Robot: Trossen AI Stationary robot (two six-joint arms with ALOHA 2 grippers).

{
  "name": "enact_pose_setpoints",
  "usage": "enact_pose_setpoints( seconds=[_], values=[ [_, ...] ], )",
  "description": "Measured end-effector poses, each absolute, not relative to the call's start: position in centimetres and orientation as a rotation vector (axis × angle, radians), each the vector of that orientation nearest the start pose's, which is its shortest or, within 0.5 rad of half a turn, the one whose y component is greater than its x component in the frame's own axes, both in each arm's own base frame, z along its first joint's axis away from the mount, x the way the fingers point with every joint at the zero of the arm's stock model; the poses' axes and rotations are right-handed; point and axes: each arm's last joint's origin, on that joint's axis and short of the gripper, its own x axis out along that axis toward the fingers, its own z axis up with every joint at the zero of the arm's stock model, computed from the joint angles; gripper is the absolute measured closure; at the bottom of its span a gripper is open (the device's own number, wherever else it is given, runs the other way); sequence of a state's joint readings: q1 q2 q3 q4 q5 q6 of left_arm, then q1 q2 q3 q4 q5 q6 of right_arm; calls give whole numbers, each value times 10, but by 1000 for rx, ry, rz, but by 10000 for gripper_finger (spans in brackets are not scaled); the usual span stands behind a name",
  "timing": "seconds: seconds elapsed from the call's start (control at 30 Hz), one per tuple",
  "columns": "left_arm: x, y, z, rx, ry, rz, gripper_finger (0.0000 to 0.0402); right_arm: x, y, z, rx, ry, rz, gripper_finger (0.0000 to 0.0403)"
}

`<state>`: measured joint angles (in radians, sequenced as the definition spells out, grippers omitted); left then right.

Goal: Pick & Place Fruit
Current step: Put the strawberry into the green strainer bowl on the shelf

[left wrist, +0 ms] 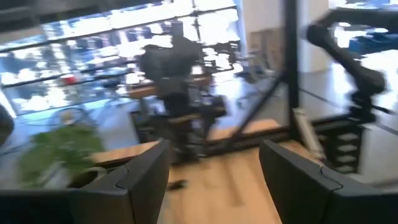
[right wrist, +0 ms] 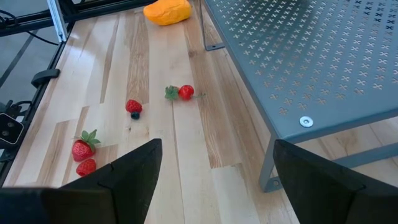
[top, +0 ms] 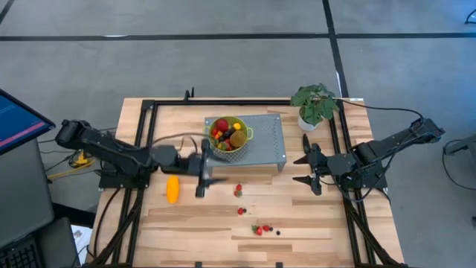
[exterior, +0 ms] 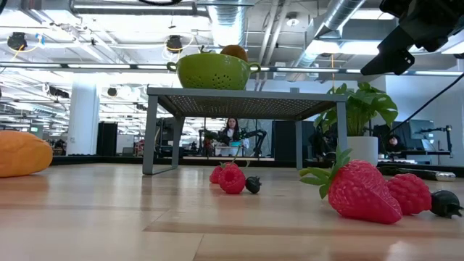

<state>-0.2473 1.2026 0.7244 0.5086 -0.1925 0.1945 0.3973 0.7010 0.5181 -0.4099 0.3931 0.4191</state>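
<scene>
A green colander (top: 227, 135) holding red, yellow and brown-green fruit stands on a grey perforated shelf (top: 264, 141). The long orange-yellow fruit (top: 172, 188) lies on the table, near the left gripper. Small red and dark berries (top: 238, 190) (top: 259, 229) lie scattered on the wood on the near side of the shelf. In the right wrist view I see strawberries (right wrist: 186, 93) (right wrist: 83, 149) and the orange-yellow fruit (right wrist: 166, 11). My left gripper (top: 208, 175) hovers open by the shelf's left near corner, holding nothing (left wrist: 211, 180). My right gripper (top: 307, 170) is open to the right of the shelf, above the table (right wrist: 214, 180).
A potted leafy plant (top: 314, 104) stands at the far right of the table, close behind my right arm. The shelf (exterior: 246, 98) stands on legs with open room beneath it. Black rails frame the table's edges (top: 141, 149). Bare wood lies between the berries and the near edge.
</scene>
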Motion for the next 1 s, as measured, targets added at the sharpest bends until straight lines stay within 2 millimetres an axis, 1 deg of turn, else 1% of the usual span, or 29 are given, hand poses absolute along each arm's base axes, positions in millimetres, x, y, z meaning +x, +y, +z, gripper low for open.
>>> enact_pose_setpoints(
  seconds=[0.1, 0.23, 0.37, 0.5, 0.57, 0.7, 0.87, 1.0],
  values=[
    [261, -80, 285, 196, -13, -125, 164, 141, 47, 235, 180, 536, -110, 101],
    [265, -104, 268, 216, 46, -207, 165, 141, 47, 235, 180, 536, -110, 101],
    [271, -126, 241, 246, 134, -277, 165, 141, 47, 235, 180, 536, -109, 101],
    [277, -142, 212, 281, 223, -322, 165, 141, 47, 235, 181, 535, -109, 101],
    [280, -147, 200, 296, 262, -334, 165, 141, 47, 235, 181, 536, -109, 101],
    [286, -149, 178, 319, 328, -335, 165, 141, 47, 236, 181, 535, -110, 101],
    [294, -144, 155, 343, 404, -297, 165, 141, 47, 235, 180, 536, -110, 101],
    [302, -134, 142, 345, 439, -261, 165, 141, 47, 235, 181, 535, -110, 101]
  ],
)
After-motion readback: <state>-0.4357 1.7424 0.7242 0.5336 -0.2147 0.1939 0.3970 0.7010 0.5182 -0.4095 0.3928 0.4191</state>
